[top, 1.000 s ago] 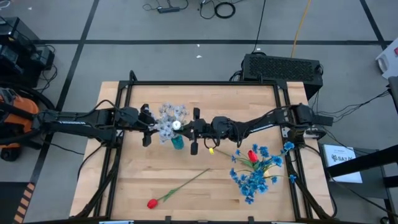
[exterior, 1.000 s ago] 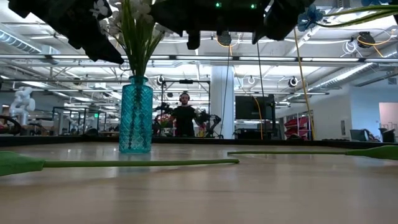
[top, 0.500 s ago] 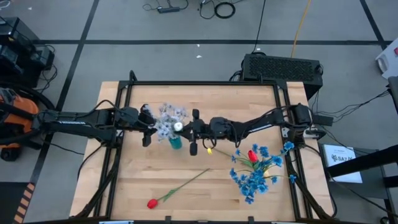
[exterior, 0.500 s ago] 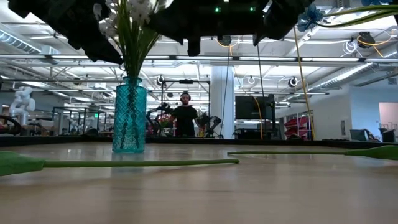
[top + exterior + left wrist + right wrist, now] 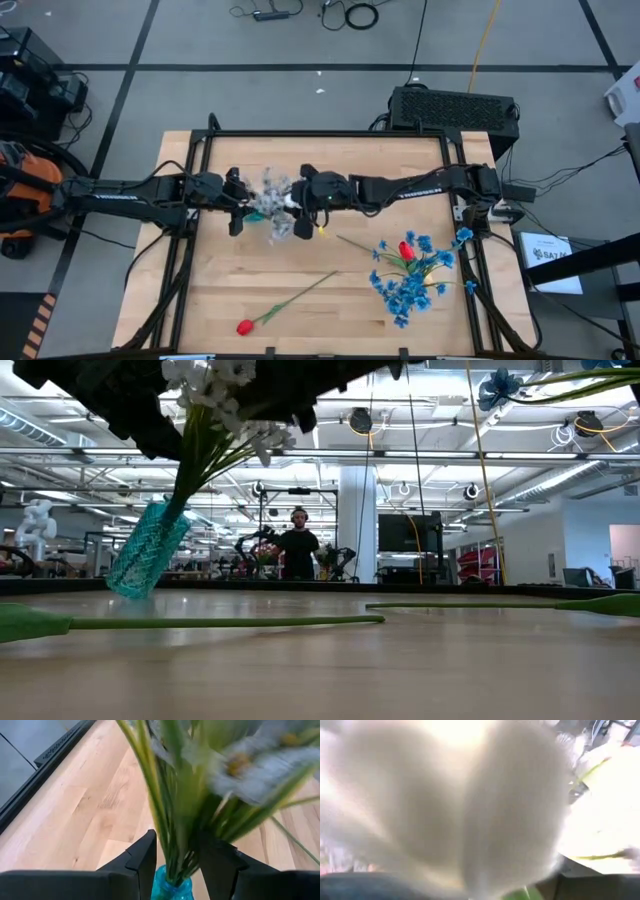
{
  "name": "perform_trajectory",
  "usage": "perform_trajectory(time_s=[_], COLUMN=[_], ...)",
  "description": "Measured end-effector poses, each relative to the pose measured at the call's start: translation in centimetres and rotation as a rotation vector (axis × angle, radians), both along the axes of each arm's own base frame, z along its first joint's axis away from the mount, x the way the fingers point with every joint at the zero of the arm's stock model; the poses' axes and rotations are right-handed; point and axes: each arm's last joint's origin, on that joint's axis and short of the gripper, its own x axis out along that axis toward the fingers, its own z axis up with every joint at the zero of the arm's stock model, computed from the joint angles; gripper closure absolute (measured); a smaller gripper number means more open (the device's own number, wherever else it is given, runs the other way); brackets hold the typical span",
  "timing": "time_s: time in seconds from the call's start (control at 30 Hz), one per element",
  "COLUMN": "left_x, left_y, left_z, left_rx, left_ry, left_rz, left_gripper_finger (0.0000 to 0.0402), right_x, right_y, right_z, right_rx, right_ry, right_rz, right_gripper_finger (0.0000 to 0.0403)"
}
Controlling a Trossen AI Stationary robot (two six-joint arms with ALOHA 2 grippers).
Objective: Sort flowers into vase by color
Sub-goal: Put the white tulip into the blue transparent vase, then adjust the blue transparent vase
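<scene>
A teal glass vase (image 5: 148,550) holds pale blue-white flowers (image 5: 283,215). It stands tilted, with its mouth toward the table's right and its foot toward the left. My left gripper (image 5: 177,845) reaches in from the table's left and is part open just above the vase's mouth, with the green stems running out between its fingers. My right gripper (image 5: 305,192) comes from the right and is pushed in among the flower heads. Blurred white petals fill its wrist view and hide it. My left gripper has the flower stems, just above the vase's mouth, between its two fingers (image 5: 142,857). The fingers come slanting down from the table's left. The vase leans away from the gripper. I cannot tell whether its foot rests on the table.
A red tulip (image 5: 245,326) lies near the front edge, its long stem (image 5: 220,622) running toward the middle. At the right lies a heap of bright blue sprays (image 5: 405,285) with a red tulip (image 5: 406,250). A person (image 5: 297,550) stands far behind the table.
My right gripper has gone toward the table's left, into the flower heads. The vase stood upright and has tipped. Its foot has swung toward the table's left and its flowers lean toward the right.
</scene>
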Motion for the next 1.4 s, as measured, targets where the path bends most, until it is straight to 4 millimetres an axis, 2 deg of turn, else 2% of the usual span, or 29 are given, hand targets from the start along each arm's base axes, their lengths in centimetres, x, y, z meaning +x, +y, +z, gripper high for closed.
perform_trajectory(time_s=[0.17, 0.27, 0.5, 0.63, 0.73, 1.0, 1.1, 1.23, 1.4], left_x=[0.0, 0.1, 0.4, 0.3, -0.3, -3.5, -4.1, -3.8, -2.0], left_y=[0.0, 0.0, 0.0, 0.0, 0.0, -0.1, -0.1, -0.1, 0.0], left_z=[0.0, 0.1, 0.8, 1.0, 1.5, 4.5, 4.4, 3.7, 2.4], left_rx=[0.0, 0.0, 0.004, 0.004, 0.004, 0.003, -0.023, -0.027, -0.023], left_ry=[-0.001, -0.011, -0.093, -0.109, -0.096, 0.013, 0.102, 0.219, 0.339], left_rz=[0.0, 0.0, 0.0, 0.0, 0.001, 0.03, 0.046, 0.047, 0.037], left_gripper_finger=[0.0261, 0.0261, 0.0261, 0.0261, 0.0261, 0.0261, 0.0261, 0.0261, 0.0261], right_x=[0.4, 0.4, 0.8, 1.0, 1.0, 1.0, 0.9, -0.1, -3.0], right_y=[-0.2, -0.3, -0.9, -0.8, -0.8, -1.2, -1.5, -2.2, -3.1], right_z=[2.4, 2.6, 3.2, 2.9, 2.8, 2.6, 2.2, 2.2, 3.2], right_rx=[-0.027, -0.072, -0.043, -0.043, -0.042, -0.043, -0.049, -0.049, 0.042], right_ry=[-0.071, -0.077, -0.179, -0.169, -0.171, -0.149, -0.111, -0.007, 0.168], right_rz=[0.005, 0.016, -0.008, -0.006, -0.003, -0.01, -0.014, -0.032, -0.096], right_gripper_finger=[0.0238, 0.0229, 0.022, 0.022, 0.022, 0.022, 0.022, 0.022, 0.022])
